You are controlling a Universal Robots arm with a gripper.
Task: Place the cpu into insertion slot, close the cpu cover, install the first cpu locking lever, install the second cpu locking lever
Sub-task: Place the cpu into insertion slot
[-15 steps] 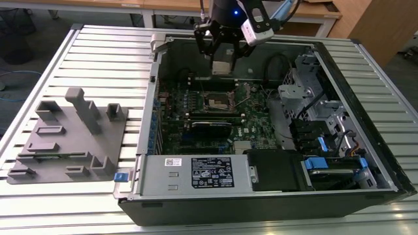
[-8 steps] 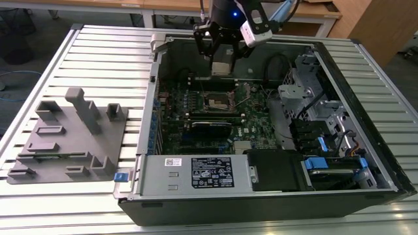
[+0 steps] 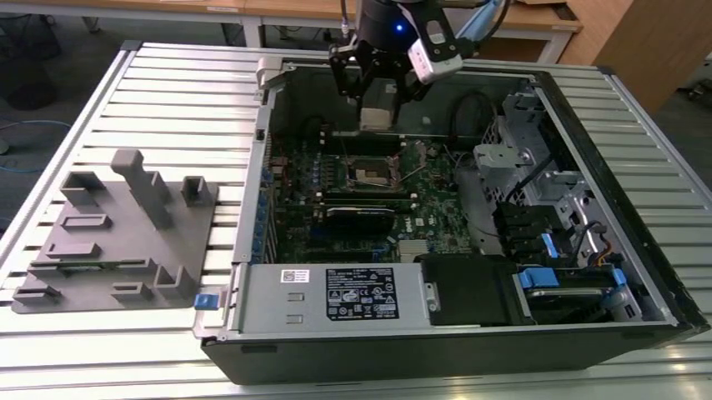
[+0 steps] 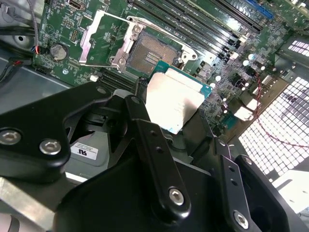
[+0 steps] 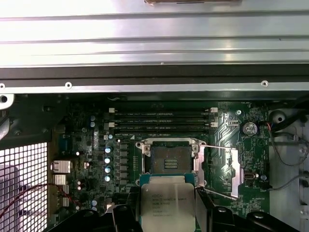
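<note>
My gripper (image 3: 376,115) hangs over the far part of the open computer case, shut on the cpu (image 4: 175,102), a flat silver-grey square chip on a green carrier. Black fingers (image 4: 141,116) press against two opposite sides of the chip. The cpu (image 5: 167,205) floats above the motherboard, just beside the insertion slot (image 5: 171,158) and apart from it. The insertion slot (image 4: 150,52) lies bare, its dark pin field showing. The cpu cover (image 4: 99,36) is swung open next to the socket, a silvery frame with green board showing through its cut-out. Two thin wire levers (image 5: 218,147) stand loose beside it.
The case walls (image 3: 258,167) ring the motherboard. A black card (image 3: 358,218) lies near the socket, the power supply (image 3: 333,292) sits in front, and drive cages (image 3: 534,187) are on the exterior view's right. A grey parts fixture (image 3: 112,233) rests on the slatted table.
</note>
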